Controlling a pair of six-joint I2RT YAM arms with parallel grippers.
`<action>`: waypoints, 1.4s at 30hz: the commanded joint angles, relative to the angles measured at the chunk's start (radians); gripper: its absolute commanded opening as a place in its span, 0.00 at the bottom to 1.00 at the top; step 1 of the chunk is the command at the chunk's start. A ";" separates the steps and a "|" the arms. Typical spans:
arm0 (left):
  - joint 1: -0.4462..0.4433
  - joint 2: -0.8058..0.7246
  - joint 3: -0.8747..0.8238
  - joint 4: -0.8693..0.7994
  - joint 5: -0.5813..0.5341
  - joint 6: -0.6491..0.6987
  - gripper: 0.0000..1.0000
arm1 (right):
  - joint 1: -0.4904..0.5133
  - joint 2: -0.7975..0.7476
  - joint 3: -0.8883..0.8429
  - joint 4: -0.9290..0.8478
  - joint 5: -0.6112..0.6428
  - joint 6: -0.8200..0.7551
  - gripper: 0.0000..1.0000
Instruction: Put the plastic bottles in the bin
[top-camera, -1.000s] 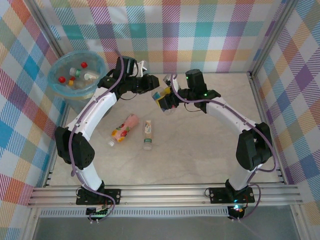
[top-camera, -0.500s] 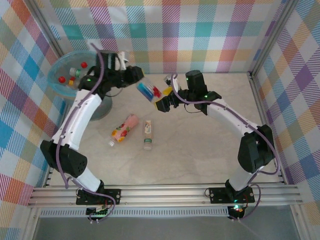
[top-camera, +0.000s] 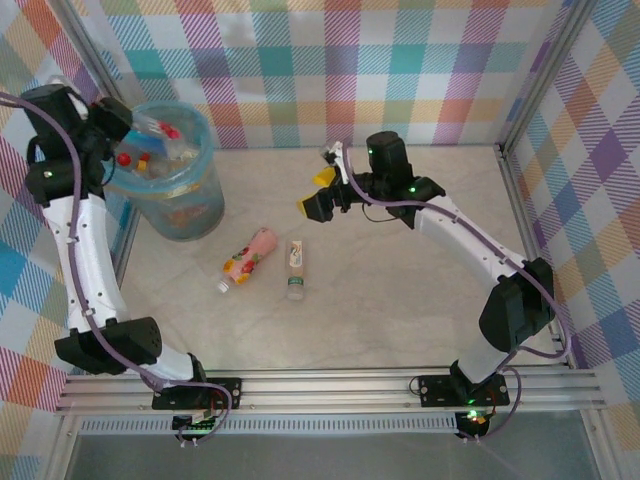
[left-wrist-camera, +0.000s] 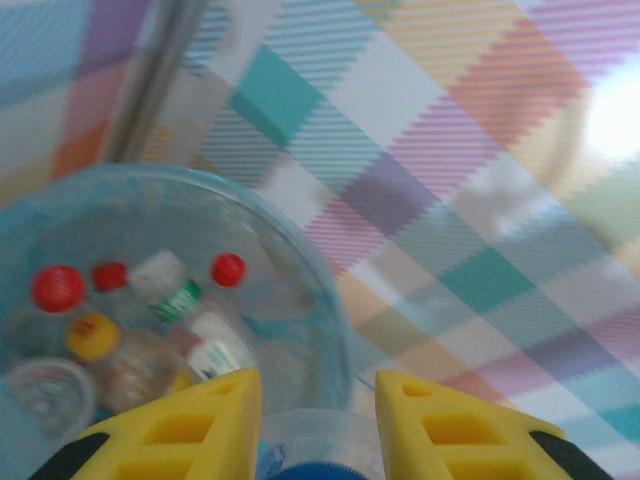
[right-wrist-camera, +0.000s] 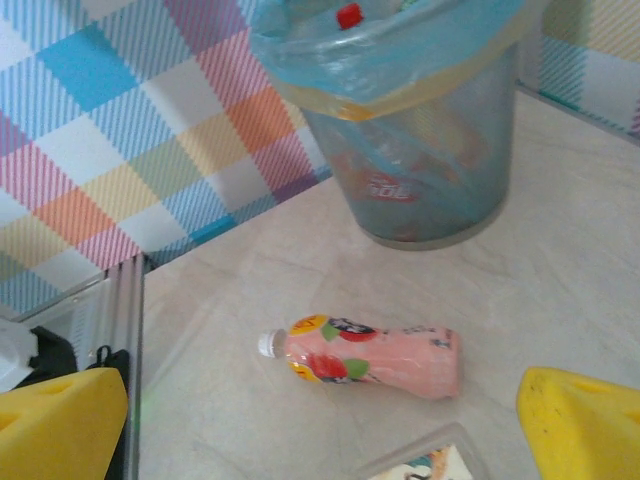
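L claw (left-wrist-camera: 315, 378) is up at the far-left corner, by the left side of the bin (top-camera: 190, 205) rim; whether over or just beside the rim I can't tell. In the left wrist view its yellow fingers (left-wrist-camera: 180, 430) sit either side of a clear bottle (left-wrist-camera: 312, 438) w/ a blue part at the bottom edge, clamped on it as far as the view shows. The bin stands at the far-left of the tabletop (top-camera: 400, 290), close to the plaid wall (top-camera: 40, 250), a blue bag (right-wrist-camera: 400, 60) folded over its rim. Inside lie several bottles: red caps (left-wrist-camera: 57, 288), a yellow cap (left-wrist-camera: 90, 335), and a white-and-green bottle (left-wrist-camera: 170, 295). R claw (top-camera: 313, 192) hangs over the mid tabletop toward the back, yellow fingers (right-wrist-camera: 60, 420) wide apart w/ nothing between them. A pink bottle (top-camera: 252, 255) lies on its side on the tabletop, white cap toward the near-left, in front and to the right of the bin and apart from it. A green-white bottle (top-camera: 296, 265) lies just beside it on the right, not touching, whitish cap toward the near edge. Both lie between the bin and the arm bases; neither claw touches them.
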 joint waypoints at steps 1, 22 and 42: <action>0.066 0.085 0.035 -0.074 0.040 0.009 0.00 | 0.015 -0.014 0.025 -0.046 -0.024 -0.024 1.00; 0.146 0.306 0.108 -0.185 0.189 0.095 0.58 | 0.016 0.048 0.087 -0.129 0.013 -0.041 1.00; -0.116 0.325 0.275 -0.159 0.100 0.205 0.07 | 0.017 0.072 0.098 -0.177 0.009 0.022 1.00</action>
